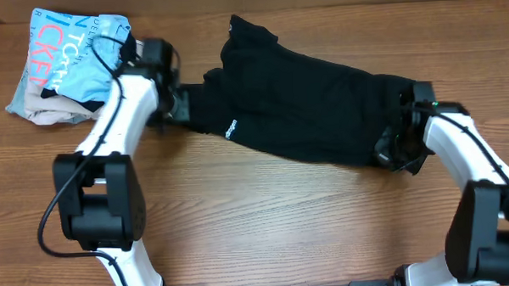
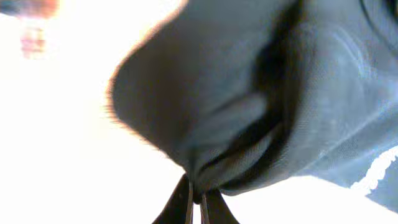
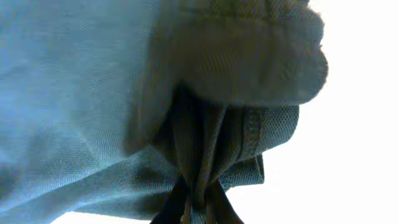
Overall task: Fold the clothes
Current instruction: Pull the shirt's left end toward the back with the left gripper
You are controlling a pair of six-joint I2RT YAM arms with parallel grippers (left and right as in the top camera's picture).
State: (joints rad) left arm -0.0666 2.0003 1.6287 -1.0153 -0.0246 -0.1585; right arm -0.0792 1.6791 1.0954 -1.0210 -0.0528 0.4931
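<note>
The clothes, a black shirt [image 1: 304,103] with a small white logo [image 1: 231,127], lie stretched in a long band across the middle of the wooden table. At the shirt's left end my left gripper [image 1: 178,105] is shut on a pinch of the black fabric [image 2: 249,124], which bunches between its fingertips [image 2: 180,202]. My right gripper [image 1: 392,151] is shut on the shirt's right end, where a gathered hem [image 3: 205,149] is clamped between its fingers [image 3: 168,208].
A pile of folded light-blue, white and beige garments [image 1: 61,65] with pink lettering lies at the far left of the table [image 1: 266,219], just behind the left arm. The arms' black bases [image 1: 100,204] stand near the front edge.
</note>
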